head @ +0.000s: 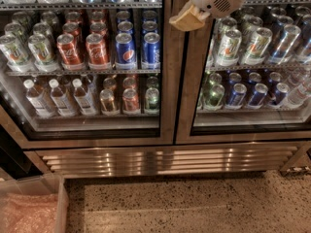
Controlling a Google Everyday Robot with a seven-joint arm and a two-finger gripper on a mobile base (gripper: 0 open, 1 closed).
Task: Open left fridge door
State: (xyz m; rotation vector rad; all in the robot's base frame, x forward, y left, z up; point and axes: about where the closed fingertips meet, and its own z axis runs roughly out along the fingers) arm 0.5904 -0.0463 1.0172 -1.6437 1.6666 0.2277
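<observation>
The left fridge door [167,72] is a glass pane in a brushed steel frame and stands shut. Behind its glass are red cola cans [97,50], blue Pepsi cans [125,50] and small water bottles [60,97]. My gripper [187,19] hangs at the top centre, in front of the steel strip where the two doors meet. Its tan fingers [183,21] point down and left toward the left door's right edge. The white arm housing [216,1] sits just above it.
The right glass door [252,62] shows green-and-silver cans and dark blue cans. A steel vent grille [165,160] runs below both doors. Speckled floor [194,203] lies in front. A clear bin [29,210] with pink contents stands at the bottom left.
</observation>
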